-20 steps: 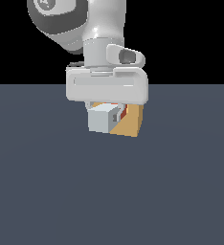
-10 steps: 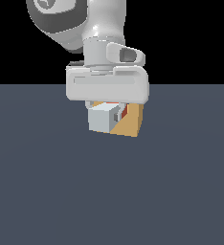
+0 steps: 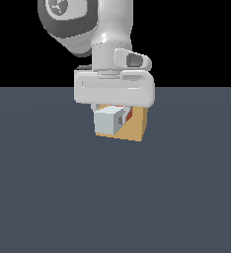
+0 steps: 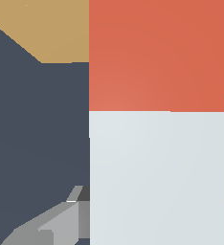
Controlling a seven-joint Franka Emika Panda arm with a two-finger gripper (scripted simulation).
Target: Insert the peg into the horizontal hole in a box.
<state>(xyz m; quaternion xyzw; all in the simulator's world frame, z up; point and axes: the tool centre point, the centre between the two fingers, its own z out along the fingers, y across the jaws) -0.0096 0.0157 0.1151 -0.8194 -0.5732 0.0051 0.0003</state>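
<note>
My gripper (image 3: 109, 118) is shut on the peg (image 3: 106, 122), holding it level just above the floor. Its pale grey-white end faces the exterior camera and its red end (image 3: 130, 114) points at the tan box (image 3: 135, 129) right behind it. In the wrist view the peg (image 4: 160, 177) fills most of the picture, with its red part (image 4: 160, 55) reaching toward a corner of the box (image 4: 47, 28). One grey finger (image 4: 51, 225) shows beside the pale part. The hole is hidden behind the peg and my hand.
A flat dark blue-grey floor (image 3: 48, 197) spreads all around the box. The white hand body (image 3: 113, 89) hangs directly over the peg and covers the box's top.
The arm and hand, with the peg held, have shifted slightly toward the exterior view's right. The grip is the same.
</note>
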